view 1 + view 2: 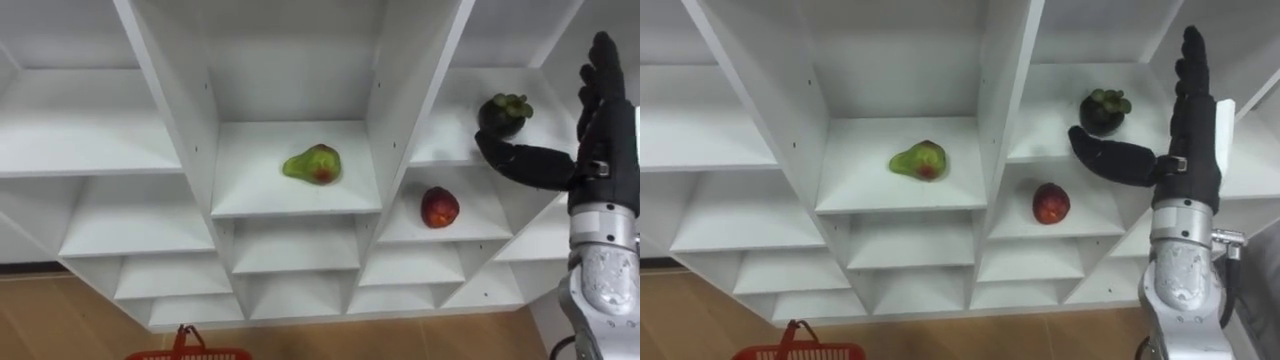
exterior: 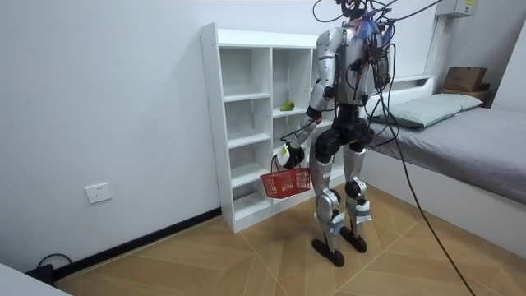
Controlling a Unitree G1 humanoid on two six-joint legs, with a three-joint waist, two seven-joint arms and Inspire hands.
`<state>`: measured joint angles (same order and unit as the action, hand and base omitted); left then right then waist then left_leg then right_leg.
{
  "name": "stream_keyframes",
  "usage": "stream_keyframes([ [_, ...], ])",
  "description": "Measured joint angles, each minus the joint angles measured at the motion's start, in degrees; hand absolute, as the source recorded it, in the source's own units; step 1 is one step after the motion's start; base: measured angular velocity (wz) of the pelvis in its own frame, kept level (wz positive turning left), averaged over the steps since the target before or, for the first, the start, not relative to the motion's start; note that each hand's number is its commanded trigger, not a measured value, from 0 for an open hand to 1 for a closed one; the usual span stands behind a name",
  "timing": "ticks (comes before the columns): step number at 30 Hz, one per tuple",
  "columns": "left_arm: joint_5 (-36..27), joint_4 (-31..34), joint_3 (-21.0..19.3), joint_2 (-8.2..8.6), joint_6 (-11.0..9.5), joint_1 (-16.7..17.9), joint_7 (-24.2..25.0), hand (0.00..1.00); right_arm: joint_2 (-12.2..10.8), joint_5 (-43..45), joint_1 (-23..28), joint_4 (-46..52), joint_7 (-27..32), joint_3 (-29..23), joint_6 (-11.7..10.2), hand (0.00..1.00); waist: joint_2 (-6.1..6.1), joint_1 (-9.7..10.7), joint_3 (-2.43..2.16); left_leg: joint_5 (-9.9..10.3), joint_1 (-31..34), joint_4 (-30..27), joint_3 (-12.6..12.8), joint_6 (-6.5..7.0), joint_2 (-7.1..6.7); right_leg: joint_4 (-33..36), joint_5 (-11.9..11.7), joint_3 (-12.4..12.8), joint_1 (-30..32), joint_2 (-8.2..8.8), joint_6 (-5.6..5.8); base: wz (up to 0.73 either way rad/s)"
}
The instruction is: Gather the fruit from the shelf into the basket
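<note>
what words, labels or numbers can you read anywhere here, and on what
None can be read.
Yellow sticker on the white unit, room view's upper right: too small to read.
The closet, mangosteen, red fruit, green fruit and red basket show no print.

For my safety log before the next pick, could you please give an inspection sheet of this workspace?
surface: white closet shelves, three holding one fruit each
job's things: pear in middle column; mangosteen in right column; red fruit one shelf lower; red basket
clutter: nothing seen
hands: right hand open, fingers straight, thumb beside mangosteen, contact unclear; left hand curled round basket handle
cables: nothing seen but the robot's own
surroundings: bed at room view's right, wood floor
</note>
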<state>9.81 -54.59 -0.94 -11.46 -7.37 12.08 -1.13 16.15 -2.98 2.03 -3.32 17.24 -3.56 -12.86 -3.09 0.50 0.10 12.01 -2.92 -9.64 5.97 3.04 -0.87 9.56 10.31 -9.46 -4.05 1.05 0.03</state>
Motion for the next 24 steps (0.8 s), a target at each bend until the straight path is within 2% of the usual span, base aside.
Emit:
stream_keyframes([
  [4,0.0,0.3,0.6,0.02,0.7,0.0,-1.1,1.0,0.0,0.0,-0.1,-1.2,0.0,0.0,1.8,0.0,-0.09,-0.6,0.06,0.0,-0.1,0.0,0.0,-0.03,-0.02,0.0,0.0,0.0,-0.2,-0.01,0.0,0.0],
  [8,0.0,-0.2,0.6,0.01,0.9,0.0,-2.1,1.0,0.0,-0.1,-0.5,-2.1,0.1,0.1,1.8,0.0,-0.42,-1.0,0.4,0.0,-0.8,0.1,-0.4,-0.05,-0.01,-0.1,0.0,0.0,-0.9,-0.04,0.0,0.04],
  [19,0.0,-2.8,1.0,-0.22,1.1,-0.2,-2.4,1.0,0.1,-2.4,-4.4,-5.5,0.1,0.2,1.8,0.0,-0.84,-1.1,0.39,-0.1,-0.8,0.0,-1.3,-0.07,-0.09,0.0,0.0,-0.8,-1.2,0.02,0.0,0.03],
  [24,1.7,-2.8,1.3,-0.27,2.1,-0.1,-2.2,1.0,0.1,-2.3,-6.3,-9.4,0.1,0.2,1.8,0.0,-1.06,-1.7,0.62,-0.1,-0.8,0.0,-1.3,-0.07,-0.1,-0.1,0.0,-0.8,-1.1,0.03,0.0,0.01],
])
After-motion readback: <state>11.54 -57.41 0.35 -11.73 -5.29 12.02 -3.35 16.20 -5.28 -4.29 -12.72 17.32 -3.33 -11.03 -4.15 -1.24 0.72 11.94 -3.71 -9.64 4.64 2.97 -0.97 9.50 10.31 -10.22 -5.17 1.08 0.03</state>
